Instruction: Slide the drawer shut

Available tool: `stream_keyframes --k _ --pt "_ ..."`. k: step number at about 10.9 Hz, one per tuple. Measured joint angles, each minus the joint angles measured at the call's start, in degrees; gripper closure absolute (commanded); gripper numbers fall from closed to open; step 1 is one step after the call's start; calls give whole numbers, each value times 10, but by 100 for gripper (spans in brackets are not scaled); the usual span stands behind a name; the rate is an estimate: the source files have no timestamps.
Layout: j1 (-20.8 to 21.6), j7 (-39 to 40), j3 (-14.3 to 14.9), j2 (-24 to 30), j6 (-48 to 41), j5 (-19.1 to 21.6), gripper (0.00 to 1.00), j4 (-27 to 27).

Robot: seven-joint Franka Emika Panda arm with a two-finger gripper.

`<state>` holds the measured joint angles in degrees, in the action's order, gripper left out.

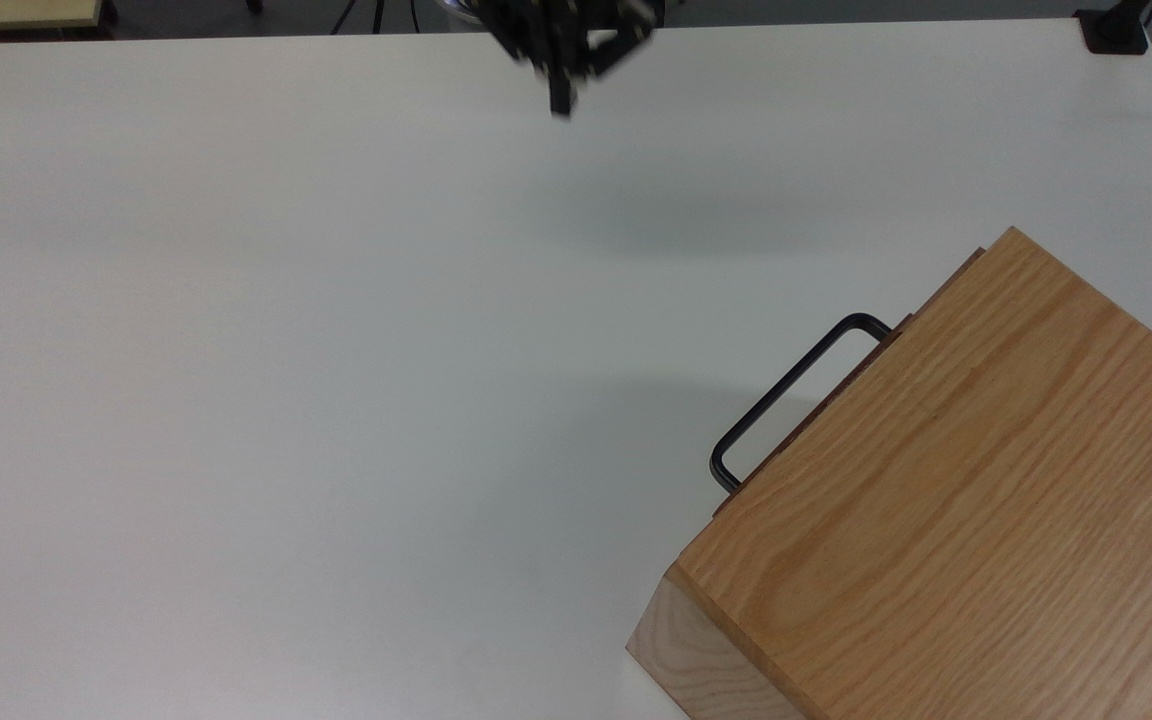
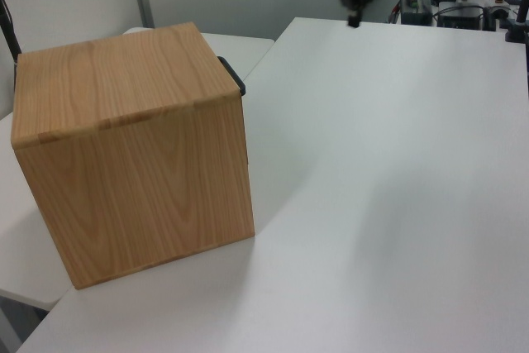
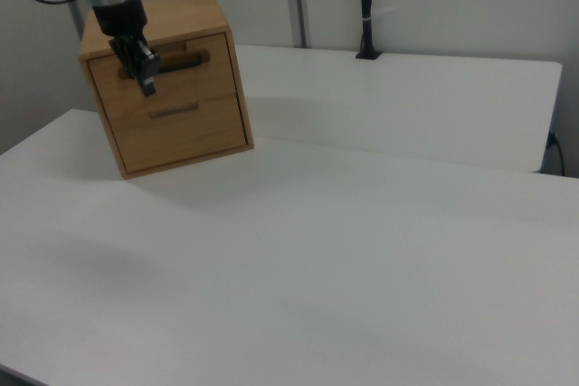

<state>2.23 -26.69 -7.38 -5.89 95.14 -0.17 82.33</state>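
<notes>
The drawer [image 3: 176, 74] is the upper one in an oak-grain cabinet [image 1: 956, 500] at the top view's lower right. Its front sits about flush with the cabinet face. Its thin black U-shaped handle [image 1: 786, 390] juts toward the open table, and one end of the handle [image 2: 235, 78] shows past the cabinet [image 2: 132, 146] corner in the left view. My gripper [image 1: 561, 100] hangs shut and holding nothing, high over the table's far edge and well away from the handle. In the right view my gripper [image 3: 145, 86] overlaps the cabinet [image 3: 163, 88] front.
A lower drawer [image 3: 185, 128] sits shut beneath the upper one. The white table [image 1: 286, 350] spreads wide to the top view's left of the cabinet. A black post [image 3: 365, 6] stands at the table's rear edge in the right view.
</notes>
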Motion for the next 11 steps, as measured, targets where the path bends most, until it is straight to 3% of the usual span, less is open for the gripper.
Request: stream_keyframes --k 4,5,6,7,8,11 --pt "-11 69 14 64 -27 13 86 72" --pt "-12 102 20 67 -23 13 73 77" --pt "-12 136 28 68 -20 13 52 79" --pt "-13 178 42 68 -18 13 16 79" --pt "-14 218 58 69 -18 13 0 79" --pt "-16 251 78 73 -17 6 0 74"
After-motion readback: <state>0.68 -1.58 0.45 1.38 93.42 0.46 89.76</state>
